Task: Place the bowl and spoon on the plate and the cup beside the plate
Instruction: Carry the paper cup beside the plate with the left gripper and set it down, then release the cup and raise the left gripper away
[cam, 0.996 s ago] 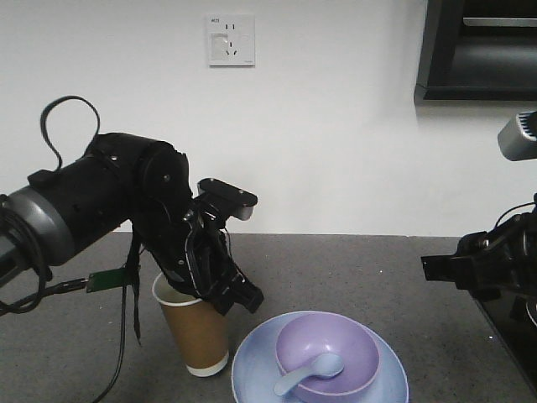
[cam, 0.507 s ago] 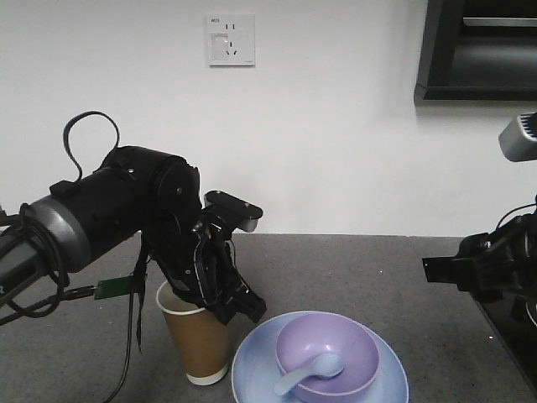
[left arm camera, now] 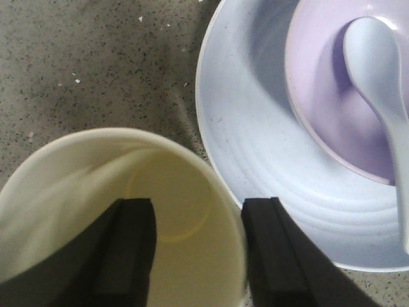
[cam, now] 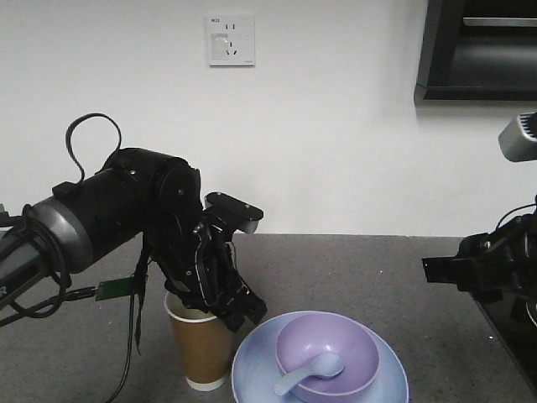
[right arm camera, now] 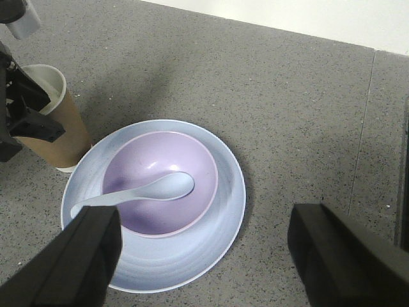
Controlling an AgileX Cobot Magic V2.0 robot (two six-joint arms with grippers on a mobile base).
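The tall tapered brown paper cup point(cam: 202, 346) with its white interior stood upright on the grey speckled surface point(cam: 352, 269), near that surface's front edge and just beside the rim of the round shallow pale-blue plate point(cam: 252, 369); the wrist view showed a thin strip of surface between cup rim and plate rim, so they did not appear to touch. The left pincer point(left arm camera: 198, 249) was down at the cup's mouth with its two black fingers point(left arm camera: 131, 246) astride the rim on the side nearest the plate, one finger inside the cup against the white wall and the other outside it. The fingers stood well apart, with the paper wall between them, but whether they actually pressed on it could not be told. The small round lavender-purple bowl point(right arm camera: 160, 182) sat inside the plate, a little off its centre, and the short pale whitish-blue spoon point(right arm camera: 144, 192) lay in the bowl with its rounded scoop resting in the hollow and its handle leaning out over the bowl's rim above the plate. The right pincer point(right arm camera: 204, 268) hung well above the surface with its two dark fingers point(right arm camera: 70, 262) spread wide, holding nothing, and the plate and bowl showed between them from above. In the front view the right arm point(cam: 487, 269) stood off over the surface's right edge, well apart from the dishes. A white wall socket point(cam: 230, 39) was fixed to the wall behind the surface's far edge.
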